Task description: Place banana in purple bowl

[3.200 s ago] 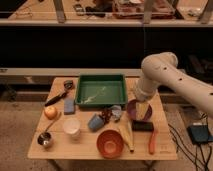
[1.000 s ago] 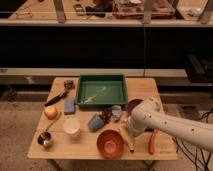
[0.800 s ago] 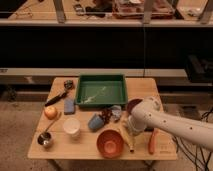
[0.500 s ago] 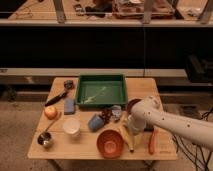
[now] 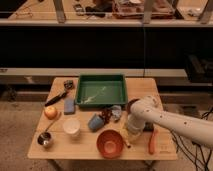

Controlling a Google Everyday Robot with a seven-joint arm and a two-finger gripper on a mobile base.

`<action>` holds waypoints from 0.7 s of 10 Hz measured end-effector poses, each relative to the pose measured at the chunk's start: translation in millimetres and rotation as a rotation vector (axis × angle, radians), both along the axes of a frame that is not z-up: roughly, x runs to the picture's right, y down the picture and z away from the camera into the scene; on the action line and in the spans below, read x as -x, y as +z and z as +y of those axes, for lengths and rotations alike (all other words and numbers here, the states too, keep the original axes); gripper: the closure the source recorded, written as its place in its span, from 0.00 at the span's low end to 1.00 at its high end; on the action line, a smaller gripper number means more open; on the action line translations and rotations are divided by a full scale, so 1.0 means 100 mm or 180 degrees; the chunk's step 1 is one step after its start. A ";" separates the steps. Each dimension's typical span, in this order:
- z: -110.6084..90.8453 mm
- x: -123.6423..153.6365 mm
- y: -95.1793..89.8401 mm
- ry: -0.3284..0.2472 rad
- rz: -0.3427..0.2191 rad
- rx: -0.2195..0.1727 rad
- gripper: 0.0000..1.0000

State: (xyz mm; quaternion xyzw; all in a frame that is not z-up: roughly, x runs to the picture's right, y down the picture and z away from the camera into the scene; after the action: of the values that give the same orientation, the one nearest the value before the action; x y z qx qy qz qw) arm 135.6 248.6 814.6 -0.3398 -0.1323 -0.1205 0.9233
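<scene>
My gripper [image 5: 131, 131] is down at the table's front right, at the end of the white arm, right over the spot where the banana lies. Only the near tip of the pale yellow banana [image 5: 128, 143] shows below it, beside the orange bowl. The purple bowl [image 5: 131, 104] is mostly hidden behind the arm's wrist; a dark sliver of its rim shows at the wrist's left edge. I cannot tell whether the gripper touches the banana.
A green tray [image 5: 100, 78] sits at the back middle. An orange bowl [image 5: 110, 143], a white cup [image 5: 71, 126], a blue cup [image 5: 95, 121], a red-orange stick [image 5: 152, 141], an apple [image 5: 50, 112], a blue sponge [image 5: 69, 105] and a metal cup [image 5: 45, 139] stand on the wooden table [image 5: 60, 150].
The arm has swung down from above the purple bowl to the banana's spot. Over the last second it has only shifted slightly lower and to the left.
</scene>
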 end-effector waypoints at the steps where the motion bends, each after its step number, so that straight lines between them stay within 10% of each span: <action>1: 0.00 0.00 0.00 0.0024 0.0006 0.0022 0.82; 7: -0.53 0.05 -0.40 0.0188 -0.0133 -0.0207 1.00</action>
State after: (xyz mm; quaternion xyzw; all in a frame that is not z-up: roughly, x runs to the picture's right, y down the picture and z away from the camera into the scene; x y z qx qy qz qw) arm 130.2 195.5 774.7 -0.3030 -0.1576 -0.1045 0.9340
